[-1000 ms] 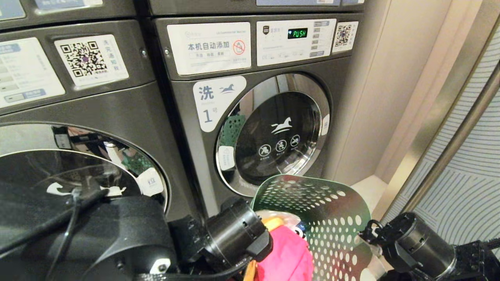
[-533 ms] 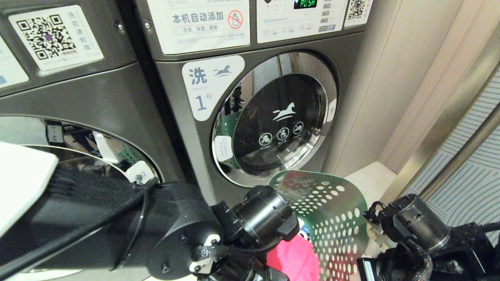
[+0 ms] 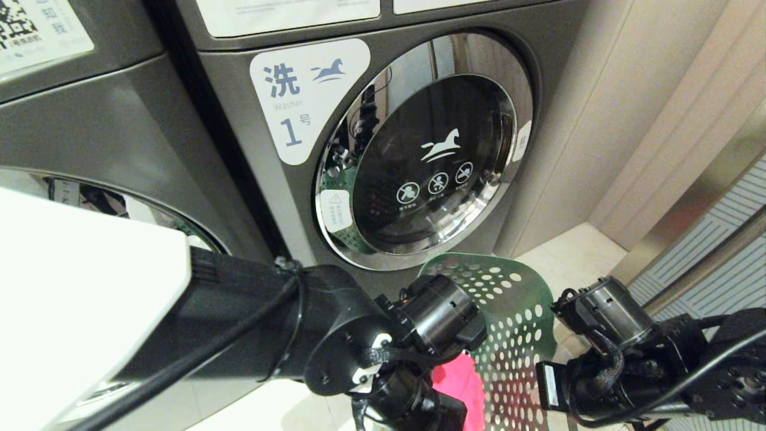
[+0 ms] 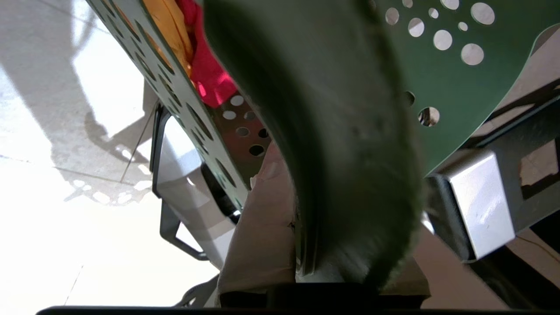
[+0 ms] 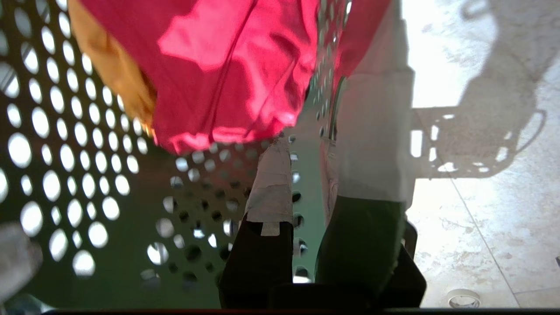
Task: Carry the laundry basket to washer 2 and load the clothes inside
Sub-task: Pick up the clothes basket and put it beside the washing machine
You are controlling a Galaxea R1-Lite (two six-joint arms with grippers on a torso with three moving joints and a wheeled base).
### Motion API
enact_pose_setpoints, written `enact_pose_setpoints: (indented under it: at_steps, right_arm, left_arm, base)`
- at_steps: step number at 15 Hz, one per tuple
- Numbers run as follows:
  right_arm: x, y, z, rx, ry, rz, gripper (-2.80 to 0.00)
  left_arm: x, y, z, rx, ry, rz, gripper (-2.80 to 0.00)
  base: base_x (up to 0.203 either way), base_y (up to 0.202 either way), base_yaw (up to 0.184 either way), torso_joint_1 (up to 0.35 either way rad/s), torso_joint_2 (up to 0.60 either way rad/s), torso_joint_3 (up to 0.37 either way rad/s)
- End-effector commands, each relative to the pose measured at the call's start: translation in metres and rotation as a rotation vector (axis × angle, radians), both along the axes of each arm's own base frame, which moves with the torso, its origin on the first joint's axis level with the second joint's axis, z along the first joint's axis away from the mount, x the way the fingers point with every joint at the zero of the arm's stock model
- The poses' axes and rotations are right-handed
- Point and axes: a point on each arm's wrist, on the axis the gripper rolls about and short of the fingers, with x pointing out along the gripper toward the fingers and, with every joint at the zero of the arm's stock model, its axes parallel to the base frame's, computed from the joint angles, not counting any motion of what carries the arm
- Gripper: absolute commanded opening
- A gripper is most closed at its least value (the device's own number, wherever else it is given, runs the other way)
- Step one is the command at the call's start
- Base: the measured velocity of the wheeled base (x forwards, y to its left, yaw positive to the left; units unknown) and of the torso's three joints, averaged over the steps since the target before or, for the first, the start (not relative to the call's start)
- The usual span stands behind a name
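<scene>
Nearest, in the right wrist view: right gripper (image 5: pixel 304 245) clamped narrow on the wall of the laundry basket (image 5: pixel 87 175), one taped finger inside, one outside. Same in the left wrist view: left gripper (image 4: pixel 302 245) pinched narrow on the opposite basket wall, rim running between the fingers. Basket carried between both arms, off the pale tiled floor (image 5: pixel 472 192). The clothes (image 5: pixel 227 65) heaped inside, pink-red on top, yellow-orange beside it; white piece not made out.

In the head view: left arm (image 3: pixel 287 335) fills the lower left, right arm (image 3: pixel 622 353) low at right; only the far wall of the basket and a scrap of pink showing between them.

Changed against a second ago: whole head picture slid upward, control panels and lit display now out of the top edge, more floor visible, arms larger in frame. Read as camera tipping down, not machines moving. Basket sits lower and less of it shows.

Meaning for the task, as judgement: lowering toward set-down, carrying phase near its end.

Farthest: grey washer (image 3: pixel 371 149) straight ahead labelled 1, door closed. Neighbouring washer (image 3: pixel 108 131) at left, number not visible; cannot confirm as washer 2. Loading not begun.
</scene>
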Motion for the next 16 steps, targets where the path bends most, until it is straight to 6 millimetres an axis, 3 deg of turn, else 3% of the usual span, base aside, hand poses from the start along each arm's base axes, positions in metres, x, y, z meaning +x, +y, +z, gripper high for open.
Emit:
enact_pose_setpoints:
  at_steps: [1, 11, 16]
  right_arm:
    - [0.016, -0.004, -0.001, -0.008, -0.007, -0.053, -2.80]
    - [0.030, -0.022, 0.013, 0.002, -0.064, -0.120, -2.80]
    - [0.034, -0.027, 0.014, 0.005, -0.069, -0.144, -2.80]
  left_arm:
    - [0.006, -0.010, -0.007, 0.003, 0.003, 0.002, -2.80]
    - [0.024, -0.040, -0.005, -0.016, -0.022, 0.011, -2.80]
    - [0.035, -0.054, -0.011, -0.016, -0.119, 0.062, -2.80]
  base:
    - [0.000, 0.000, 0.000, -0.007, 0.00, -0.193]
    - [0.000, 0.000, 0.000, 0.004, 0.00, -0.197]
    - [0.000, 0.000, 0.000, 0.002, 0.00, -0.039]
